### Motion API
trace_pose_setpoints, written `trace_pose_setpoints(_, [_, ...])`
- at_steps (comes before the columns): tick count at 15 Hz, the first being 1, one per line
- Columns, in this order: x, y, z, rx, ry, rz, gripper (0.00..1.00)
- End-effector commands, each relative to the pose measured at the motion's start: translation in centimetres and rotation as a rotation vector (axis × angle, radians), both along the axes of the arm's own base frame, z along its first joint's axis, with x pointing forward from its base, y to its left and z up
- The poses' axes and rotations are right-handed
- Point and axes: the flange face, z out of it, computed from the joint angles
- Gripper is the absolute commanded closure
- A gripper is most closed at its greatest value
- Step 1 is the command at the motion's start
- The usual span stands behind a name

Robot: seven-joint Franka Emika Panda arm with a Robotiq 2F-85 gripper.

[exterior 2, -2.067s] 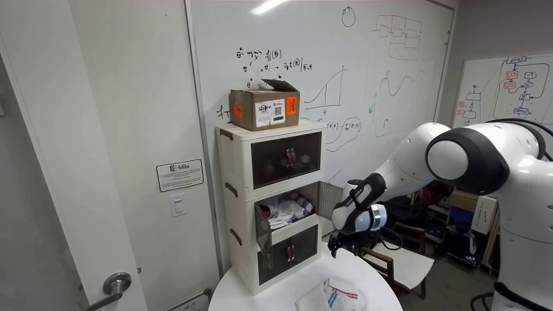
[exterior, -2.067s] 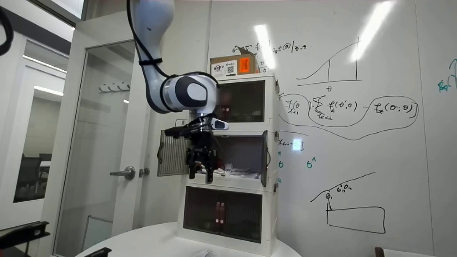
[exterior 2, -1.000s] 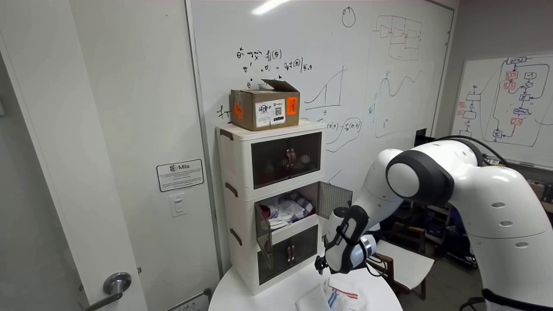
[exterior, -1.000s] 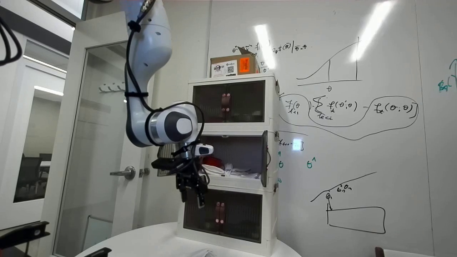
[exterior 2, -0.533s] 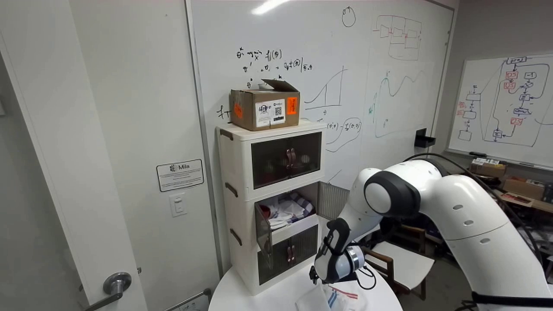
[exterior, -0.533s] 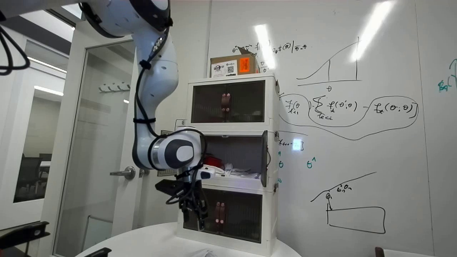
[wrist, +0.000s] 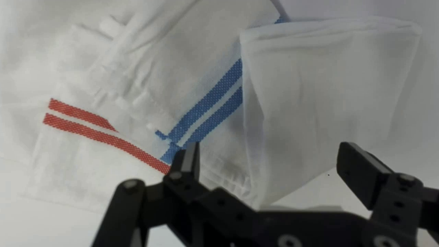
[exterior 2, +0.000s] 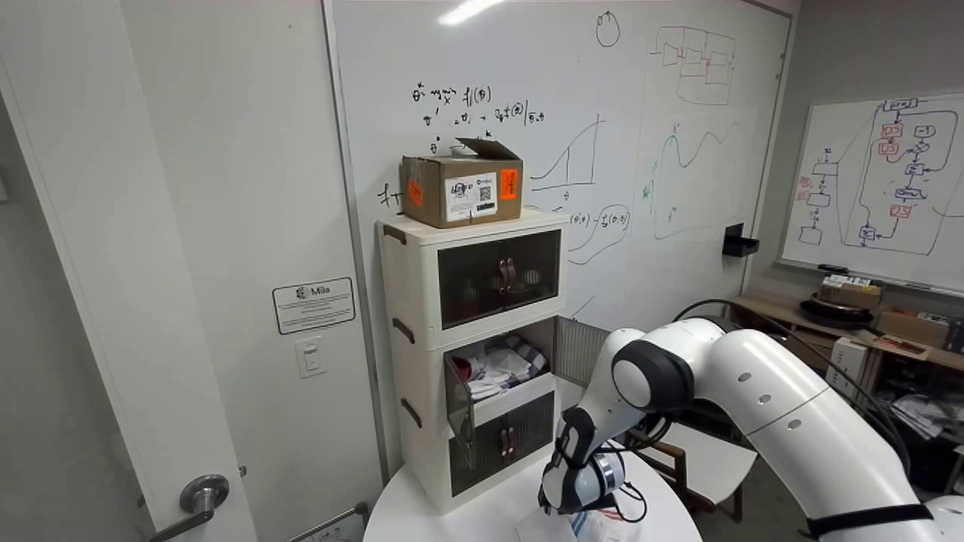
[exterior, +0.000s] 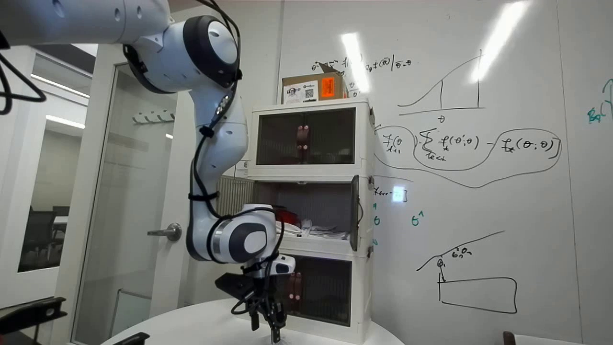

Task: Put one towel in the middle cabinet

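- At the far left in an exterior view is a door handle [exterior 2: 204, 494]; next to it along the wall, a sign [exterior 2: 313, 305] hangs above a light switch [exterior 2: 310, 357].
- Next, a white cabinet stack [exterior 2: 410, 301] stands at the back-left edge of a round white table [exterior 2: 407, 519], with a cardboard box [exterior 2: 462, 188] on top, one flap raised.
- The upper cabinet [exterior 2: 471, 278] and lower cabinet [exterior 2: 535, 421] have their doors closed. The middle cabinet [exterior 2: 514, 399] has both doors swung out, with white and blue cloths [exterior 2: 501, 369] and a red item [exterior 2: 462, 369] inside.
- Right of the stack, the gripper [wrist: 267, 154] points down, low over the table, its fingers set wide apart above the towels. Whether either touches the fabric, I cannot tell.
- The towels lie overlapping on the table, nearer its right edge than its left in that view. From the wrist: a red-striped towel [wrist: 79, 154], a blue-striped towel [wrist: 192, 68], then a plain white towel [wrist: 319, 96] covering part of the blue stripes. Whether these are separate pieces is unclear.
- Past the table's right edge is a white chair [exterior 2: 712, 459]; the robot arm [exterior 2: 798, 406] reaches in from the lower right corner of the view.
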Motion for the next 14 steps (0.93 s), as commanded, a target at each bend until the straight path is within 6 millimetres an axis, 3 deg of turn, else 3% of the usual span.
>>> trace_pose_setpoints(1, [1.7, -0.7, -3.1, 0.003, 0.007, 0.016, 0.00])
trace_pose_setpoints(4, [2.3, -0.3, -4.9, -0.013, 0.013, 0.034, 0.00])
trace_pose_setpoints(8, [2.0, -1.0, -7.5, -0.037, 0.049, 0.048, 0.00])
trace_pose_setpoints(9, [2.0, -1.0, -7.8, -0.036, 0.051, 0.050, 0.25])
trace_pose_setpoints(11, [2.1, -1.1, -8.1, -0.036, 0.048, 0.052, 0.32])
trace_pose_setpoints(14, [2.8, -0.7, -7.2, -0.024, 0.023, 0.047, 0.57])
